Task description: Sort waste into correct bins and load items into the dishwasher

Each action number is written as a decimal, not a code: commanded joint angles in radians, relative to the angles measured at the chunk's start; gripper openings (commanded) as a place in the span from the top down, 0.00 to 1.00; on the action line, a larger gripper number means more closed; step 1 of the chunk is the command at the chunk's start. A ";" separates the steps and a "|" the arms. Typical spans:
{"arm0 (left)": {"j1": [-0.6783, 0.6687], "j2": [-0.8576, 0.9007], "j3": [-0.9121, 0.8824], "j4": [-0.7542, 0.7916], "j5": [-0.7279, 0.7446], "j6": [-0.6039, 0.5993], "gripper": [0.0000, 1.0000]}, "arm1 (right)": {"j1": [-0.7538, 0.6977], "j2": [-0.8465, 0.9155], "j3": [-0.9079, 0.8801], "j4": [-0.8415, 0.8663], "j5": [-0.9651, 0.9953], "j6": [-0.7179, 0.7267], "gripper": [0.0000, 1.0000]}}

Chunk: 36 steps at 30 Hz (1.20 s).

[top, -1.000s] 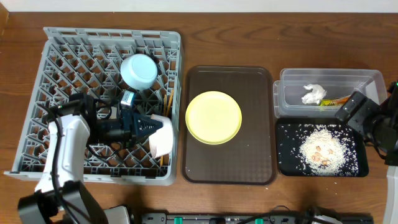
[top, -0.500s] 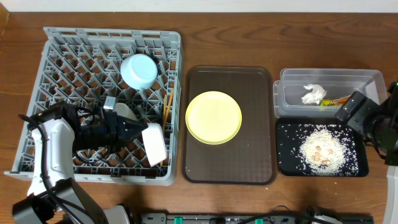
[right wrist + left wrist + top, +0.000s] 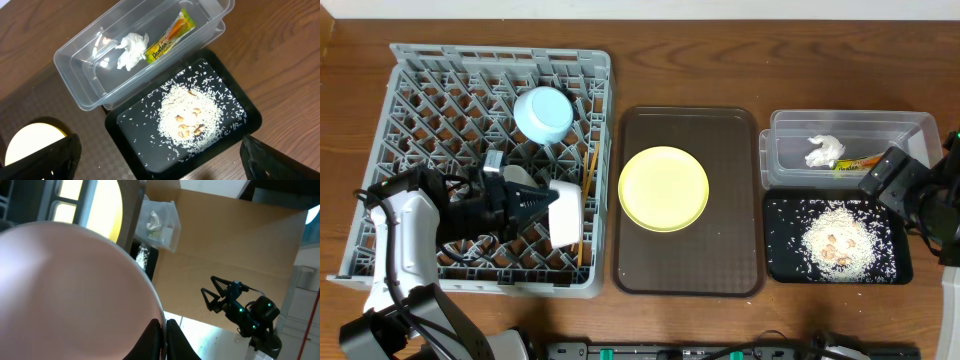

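Observation:
My left gripper [image 3: 548, 205] is shut on the rim of the small white cup [image 3: 567, 212], held on its side over the front right of the grey dishwasher rack [image 3: 420, 90]. In the left wrist view the cup [image 3: 70, 290] fills the lower left of the frame, its rim pinched between the black fingers [image 3: 172, 340]. A light blue bowl [image 3: 543, 113] and the chopsticks [image 3: 588, 170] sit in the rack. The yellow plate [image 3: 663, 188] lies on the brown tray [image 3: 730, 260]. My right gripper [image 3: 157, 150] hangs open above the black tray [image 3: 125, 135] of rice [image 3: 187, 115].
The clear container [image 3: 90, 80] holds the crumpled napkin [image 3: 131, 50] and the green-and-orange wrapper [image 3: 167, 36], just behind the black tray [image 3: 785, 262]. The right arm [image 3: 920, 200] sits at the table's right edge.
The left arm has drawn back to the left and the cup has turned on its side, dipping then rising slightly over the rack's front right. The right arm has not moved.

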 commanded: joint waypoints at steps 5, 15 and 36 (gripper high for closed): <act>0.007 0.010 -0.022 -0.021 0.061 0.075 0.92 | 0.000 -0.003 0.003 -0.001 0.003 -0.013 0.01; -0.010 0.011 -0.087 0.018 0.113 0.124 0.92 | 0.000 -0.004 0.003 -0.001 0.003 -0.013 0.01; 0.204 0.010 -0.087 0.017 -0.188 0.120 0.92 | 0.000 -0.003 0.003 -0.001 0.003 -0.013 0.01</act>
